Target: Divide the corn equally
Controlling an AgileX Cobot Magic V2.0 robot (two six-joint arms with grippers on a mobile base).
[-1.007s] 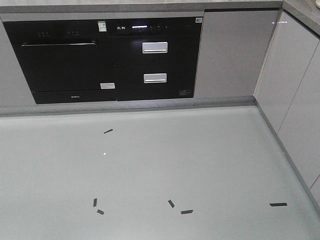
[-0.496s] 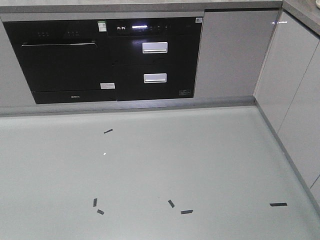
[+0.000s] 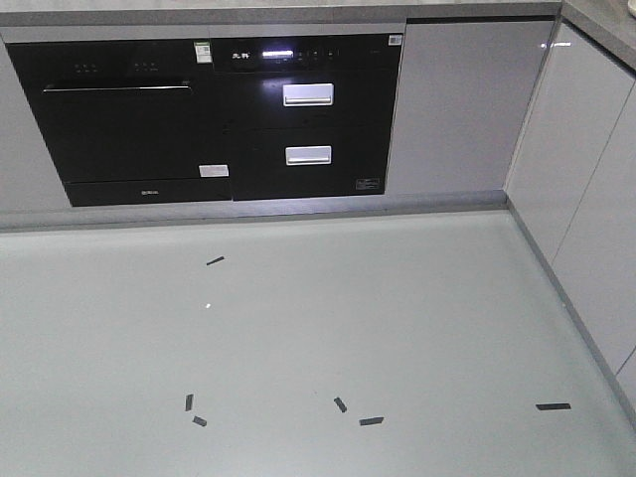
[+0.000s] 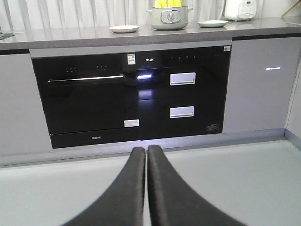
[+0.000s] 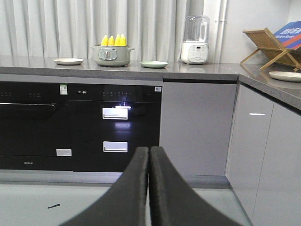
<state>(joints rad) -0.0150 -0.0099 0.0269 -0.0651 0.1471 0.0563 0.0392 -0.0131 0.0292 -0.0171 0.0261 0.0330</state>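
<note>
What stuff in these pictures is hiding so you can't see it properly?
Corn: the right wrist view shows only yellow tips; the pot hides the rest.
Left wrist view: the top edge cuts off the corn tips.
Front view: the counter is cut off at the top edge, so no corn or pot shows.
Sticker: print too small to read in any view.

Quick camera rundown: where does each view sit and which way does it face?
Front-facing: higher up, tilted down at floor and black appliances; no robot parts.
Left wrist: low, facing the appliances; shut left tool at bottom.
Right wrist: same heading, further right; shut right tool at bottom.
Shared: both wrists see the corn in the pot.
</note>
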